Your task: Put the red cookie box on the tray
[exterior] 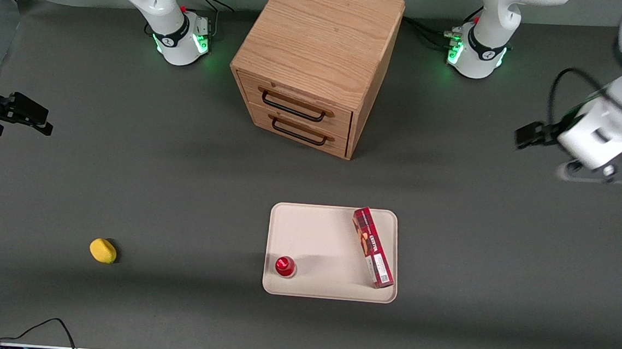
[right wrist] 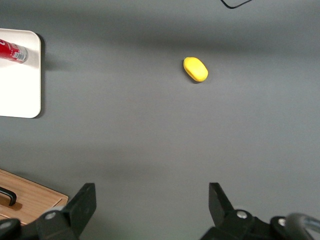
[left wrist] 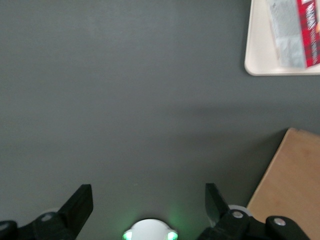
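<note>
A yellow lemon-shaped object (exterior: 102, 250) lies toward the parked arm's end of the desk (exterior: 178, 187). The red cookie box (exterior: 373, 247) lies flat on the tray (exterior: 317, 235). Raised well apart, the left arm's gripper (left wrist: 149, 202) hangs with fingers spread, empty.

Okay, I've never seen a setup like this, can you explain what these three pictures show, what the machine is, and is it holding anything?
These show two robot arms at a grey table. One picture looks down from the front; the other two come from cameras on each arm's wrist. The working arm's gripper hangs open above bare table at its own end, holding nothing. On the table: a wooden drawer cabinet, a cream tray, and a small yellow object toward the parked arm's end. The red cookie box lies flat on the tray, with a small red-capped object also on it.
</note>
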Robot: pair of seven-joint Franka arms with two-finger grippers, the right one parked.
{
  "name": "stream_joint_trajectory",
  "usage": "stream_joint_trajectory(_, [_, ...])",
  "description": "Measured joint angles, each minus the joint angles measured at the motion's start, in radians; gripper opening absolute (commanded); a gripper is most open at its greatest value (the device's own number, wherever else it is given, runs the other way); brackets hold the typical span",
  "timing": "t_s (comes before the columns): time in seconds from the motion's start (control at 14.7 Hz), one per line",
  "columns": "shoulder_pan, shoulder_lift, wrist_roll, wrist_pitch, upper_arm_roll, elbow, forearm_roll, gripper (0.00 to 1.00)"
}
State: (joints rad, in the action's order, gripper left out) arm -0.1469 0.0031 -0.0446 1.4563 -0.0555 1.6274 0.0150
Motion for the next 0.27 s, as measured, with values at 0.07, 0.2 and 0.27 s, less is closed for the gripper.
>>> stream_joint_trajectory(0.07, [0.001, -0.025, 0.070, 0.000, -0.040, 0.020, 0.010, 1.00])
stream_joint_trajectory(0.2, [0.002, -0.042, 0.143, 0.000, -0.102, 0.028, 0.021, 1.00])
stream_joint_trajectory(0.27, [0.002, -0.041, 0.161, 0.000, -0.134, 0.028, 0.023, 1.00])
